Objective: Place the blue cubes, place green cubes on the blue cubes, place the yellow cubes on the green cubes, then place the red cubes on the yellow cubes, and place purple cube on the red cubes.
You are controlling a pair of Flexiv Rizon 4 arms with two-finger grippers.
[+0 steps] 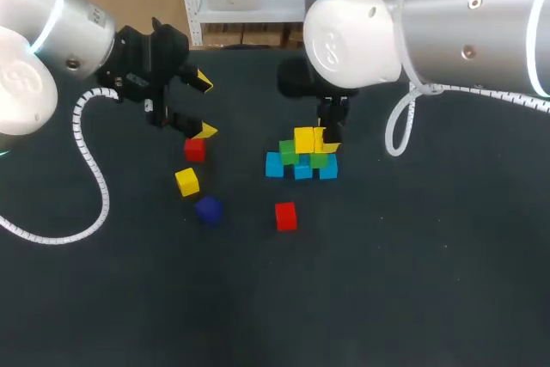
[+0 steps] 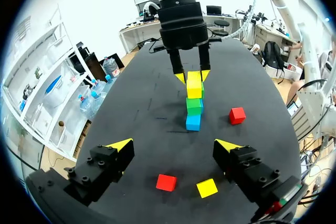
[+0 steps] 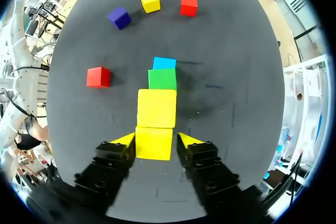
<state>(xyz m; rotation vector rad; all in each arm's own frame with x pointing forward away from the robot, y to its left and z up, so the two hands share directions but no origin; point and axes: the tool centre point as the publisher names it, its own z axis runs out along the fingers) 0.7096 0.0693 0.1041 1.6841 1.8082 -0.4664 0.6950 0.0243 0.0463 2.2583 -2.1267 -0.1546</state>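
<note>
Right wrist view: the right arm's [image 1: 447, 32] jaws stand narrowly apart and are opening on two sides of a yellow cube [image 3: 154, 144], one yellow tip just clear of each opposite face. This cube sits at the near end of the stack. Straight ahead of the jaws, in one line, lie a second yellow cube [image 3: 157, 107], a green cube [image 3: 163, 79] and a blue cube [image 3: 164, 63]. The long axis of the row therefore runs directly away from the jaws, and they open across it. In the head view this cube lies over the green layer, just beside the second yellow cube. Whether it is fully seated cannot be told.

The coming move is judged to be a straight lift. Because the jaws open sideways to the row, they should clear the neighbouring yellow cube.

The left arm's [image 1: 51, 32] jaws are wide open and hold nothing, and they hover over the table [image 1: 412, 281]. A red cube [image 1: 195, 150] and a loose yellow cube [image 1: 187, 181] lie near them and well apart from the stack, so the left arm is the nearer to both.
</note>
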